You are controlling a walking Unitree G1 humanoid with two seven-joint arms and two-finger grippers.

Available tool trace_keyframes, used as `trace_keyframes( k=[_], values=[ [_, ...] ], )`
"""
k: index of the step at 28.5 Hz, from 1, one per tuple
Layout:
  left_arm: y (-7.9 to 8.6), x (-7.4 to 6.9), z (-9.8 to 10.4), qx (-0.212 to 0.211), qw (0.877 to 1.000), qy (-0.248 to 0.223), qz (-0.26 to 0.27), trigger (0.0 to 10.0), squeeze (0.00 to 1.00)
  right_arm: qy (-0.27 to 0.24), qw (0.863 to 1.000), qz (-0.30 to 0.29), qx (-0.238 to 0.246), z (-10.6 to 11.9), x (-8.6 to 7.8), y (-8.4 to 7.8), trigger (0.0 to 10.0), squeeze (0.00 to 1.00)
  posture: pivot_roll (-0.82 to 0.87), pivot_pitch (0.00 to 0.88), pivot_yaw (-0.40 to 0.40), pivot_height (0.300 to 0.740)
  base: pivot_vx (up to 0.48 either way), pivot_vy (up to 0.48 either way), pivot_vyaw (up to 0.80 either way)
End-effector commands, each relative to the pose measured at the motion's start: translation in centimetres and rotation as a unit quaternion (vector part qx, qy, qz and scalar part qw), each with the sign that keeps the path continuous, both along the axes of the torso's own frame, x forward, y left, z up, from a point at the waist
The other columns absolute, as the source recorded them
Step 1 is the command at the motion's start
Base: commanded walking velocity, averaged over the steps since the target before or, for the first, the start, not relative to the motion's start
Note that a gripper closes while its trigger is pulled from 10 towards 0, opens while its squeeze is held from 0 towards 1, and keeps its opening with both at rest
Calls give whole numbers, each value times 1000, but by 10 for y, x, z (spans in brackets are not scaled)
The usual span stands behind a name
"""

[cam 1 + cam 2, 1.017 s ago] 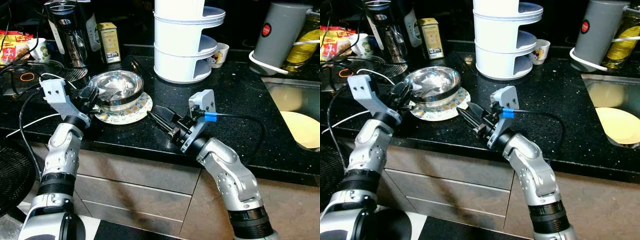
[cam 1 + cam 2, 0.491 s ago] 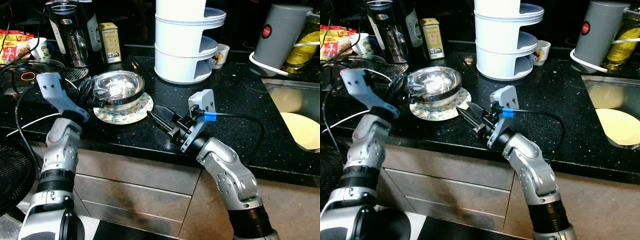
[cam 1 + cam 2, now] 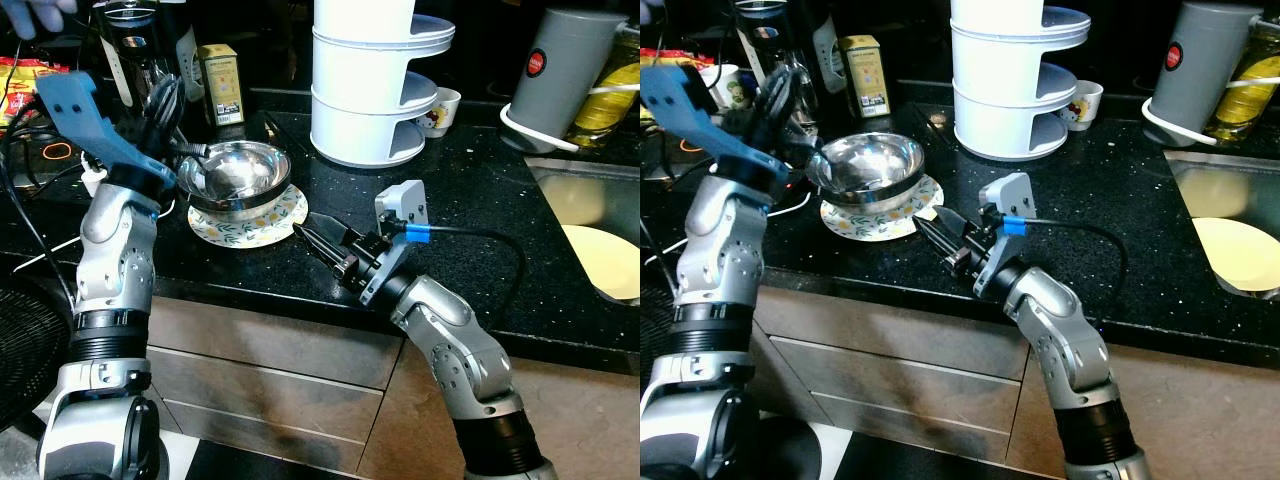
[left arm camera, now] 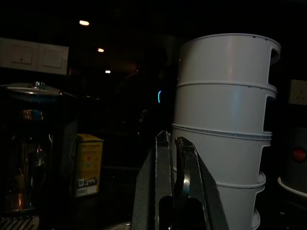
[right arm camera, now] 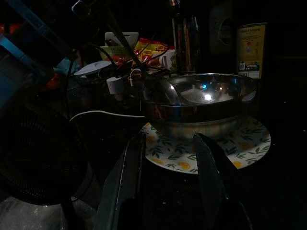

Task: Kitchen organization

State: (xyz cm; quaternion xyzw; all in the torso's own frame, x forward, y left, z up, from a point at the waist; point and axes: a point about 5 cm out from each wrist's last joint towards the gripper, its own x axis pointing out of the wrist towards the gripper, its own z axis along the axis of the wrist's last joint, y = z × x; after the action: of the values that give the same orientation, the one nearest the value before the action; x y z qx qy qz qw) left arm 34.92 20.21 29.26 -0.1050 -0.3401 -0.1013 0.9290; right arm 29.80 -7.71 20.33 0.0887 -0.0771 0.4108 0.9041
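The steel bowl (image 3: pixel 236 172) sits on a floral plate (image 3: pixel 262 216), near the front edge of the black countertop (image 3: pixel 470 190), toward its left end. I judge the bowl as light and stiff, but its polished wall is slippery, so two thin fingers could slide off it. The best place to hold it seems to be the rolled rim, one finger inside and one outside. It looks like two bowls nested together, but I cannot say this for sure. The plate under it looks like ceramic, so fragile; it lies flat on the stone and I think it can be taken only by its raised edge, after the bowl is off it.

My right gripper (image 3: pixel 318 239) rests low over the countertop just beside the plate's right edge, pointing at it. In the right wrist view its fingers (image 5: pixel 129 172) stand apart with the plate and bowl between them ahead, holding nothing. My left gripper (image 3: pixel 165 105) is lifted above the left side of the bowl, apart from it. In the left wrist view its fingers (image 4: pixel 163 177) are pressed almost together, and I see a thin utensil held between them.

Behind the bowl stand a yellow tin (image 3: pixel 219 84) and a glass coffee maker (image 3: pixel 140 60). A white tiered rack (image 3: pixel 370 90) is further back to the right, with a small cup (image 3: pixel 440 108) beside it.
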Motion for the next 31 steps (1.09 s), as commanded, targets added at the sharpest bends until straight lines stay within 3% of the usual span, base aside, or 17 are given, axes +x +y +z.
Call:
trace_keyframes(
  k=[1, 10, 15, 31],
  values=[
    [2, -2, 7, 6, 1000, -10, 4, 0, 0, -3, 1000, -3, 7, 2, 2, -1, 10000, 0, 10, 0, -19, 740, 0, 0, 0],
    [8, -10, 27, 11, 999, -36, 20, 0, 0, -4, 1000, -4, 7, 2, 2, -2, 10000, 0, 8, 0, -20, 740, 0, 0, 0],
    [13, -15, 49, 34, 996, -69, 36, 0, 0, -4, 1000, -3, 7, 1, 2, -1, 10000, 0, 11, 0, -22, 740, 0, 0, 0],
    [10, -15, 41, 26, 998, -54, 28, 0, 0, -3, 1000, -2, 8, 1, 2, 0, 10000, 0, 12, 0, -17, 740, 0, 0, 0]
  ],
)
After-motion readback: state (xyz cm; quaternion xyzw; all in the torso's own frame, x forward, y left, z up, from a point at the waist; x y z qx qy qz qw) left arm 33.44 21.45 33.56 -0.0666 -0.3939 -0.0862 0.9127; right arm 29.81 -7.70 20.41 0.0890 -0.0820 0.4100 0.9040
